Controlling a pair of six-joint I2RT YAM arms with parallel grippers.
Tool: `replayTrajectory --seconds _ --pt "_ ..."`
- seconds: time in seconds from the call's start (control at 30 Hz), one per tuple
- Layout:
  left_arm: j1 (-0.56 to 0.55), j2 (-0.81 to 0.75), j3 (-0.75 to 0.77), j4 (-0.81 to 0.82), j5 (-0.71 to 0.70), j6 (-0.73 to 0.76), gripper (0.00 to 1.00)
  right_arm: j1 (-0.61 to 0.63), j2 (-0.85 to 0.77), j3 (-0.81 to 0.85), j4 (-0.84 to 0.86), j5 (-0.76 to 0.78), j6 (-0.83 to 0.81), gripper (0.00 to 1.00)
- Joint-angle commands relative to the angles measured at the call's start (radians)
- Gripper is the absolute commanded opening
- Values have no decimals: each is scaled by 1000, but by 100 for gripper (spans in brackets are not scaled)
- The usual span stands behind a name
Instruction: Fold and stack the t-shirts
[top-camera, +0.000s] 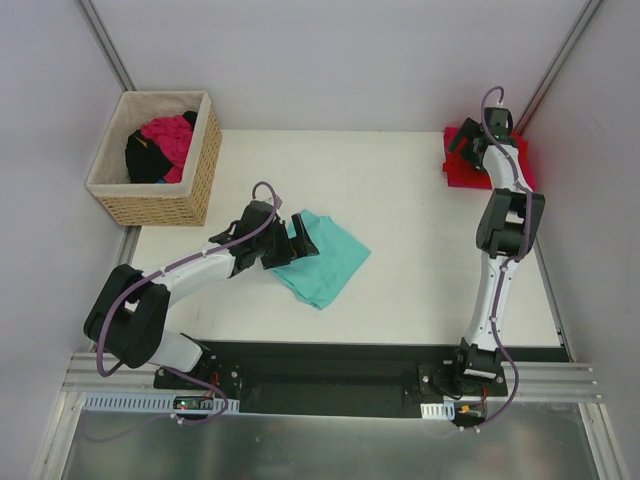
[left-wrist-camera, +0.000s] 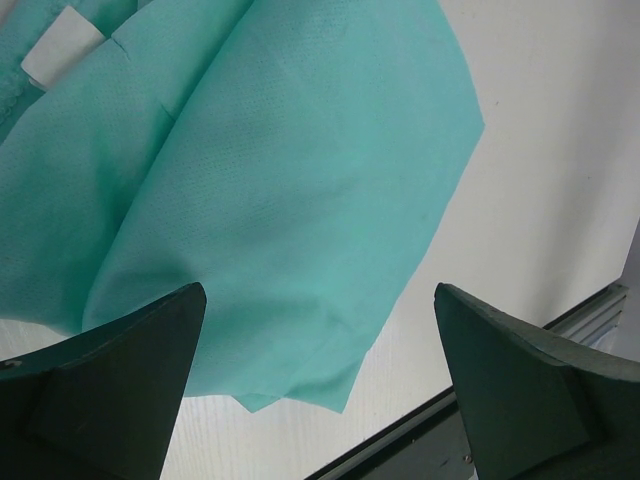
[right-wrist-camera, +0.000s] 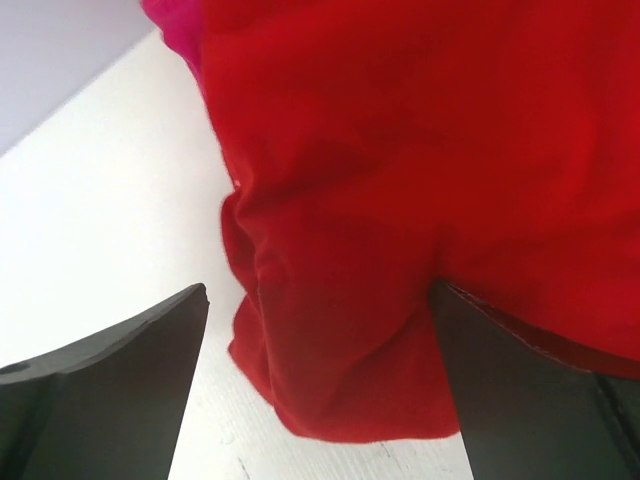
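Observation:
A teal t-shirt (top-camera: 328, 262), folded into a rough rectangle, lies on the white table left of centre. It fills the upper left of the left wrist view (left-wrist-camera: 280, 200), with a white tag near its top edge. My left gripper (top-camera: 300, 243) is open at the shirt's left edge, its jaws wide apart (left-wrist-camera: 320, 385) and holding nothing. A red t-shirt (top-camera: 492, 170) lies folded at the far right corner, with a magenta-pink one (right-wrist-camera: 175, 25) showing beside it. My right gripper (top-camera: 465, 150) is open over the red shirt (right-wrist-camera: 400, 200), whose edge lies between the jaws.
A wicker basket (top-camera: 190, 175) stands at the far left with pink (top-camera: 168, 140) and black cloth in it. Grey walls close in both sides. The black rail (top-camera: 330, 365) with the arm bases runs along the table's near edge.

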Motion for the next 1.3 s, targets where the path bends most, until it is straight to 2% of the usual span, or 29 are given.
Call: replayTrajectory --seconds 0.0,0.27,0.3,0.43,0.53,0.67,0.8,1.0,1.13,1.27 --pt "17 1 25 5 18 10 99 9 61 71 -101 -13 49 97" --pt "20 -19 8 3 18 5 99 3 60 40 -219 -19 155 97" --pt "20 -24 2 3 18 3 99 5 61 53 -245 -77 173 97" --pt "21 -50 -10 3 10 0 99 39 60 107 -332 -59 163 96" --pt "21 -65 -21 5 7 -4 99 55 -12 -12 -302 -98 210 97" --pt "21 -82 -30 6 20 -12 99 115 -151 -338 -199 -79 262 97" --pt "21 -117 -50 6 18 -23 99 170 -294 -558 -83 -60 307 97" --pt "20 -200 -98 6 8 -33 99 250 -405 -703 -44 -58 308 97" --pt "20 -267 -132 6 7 -44 99 305 -501 -874 -1 -35 321 97" --pt "20 -317 -164 0 14 -53 99 371 -596 -976 20 6 328 97"
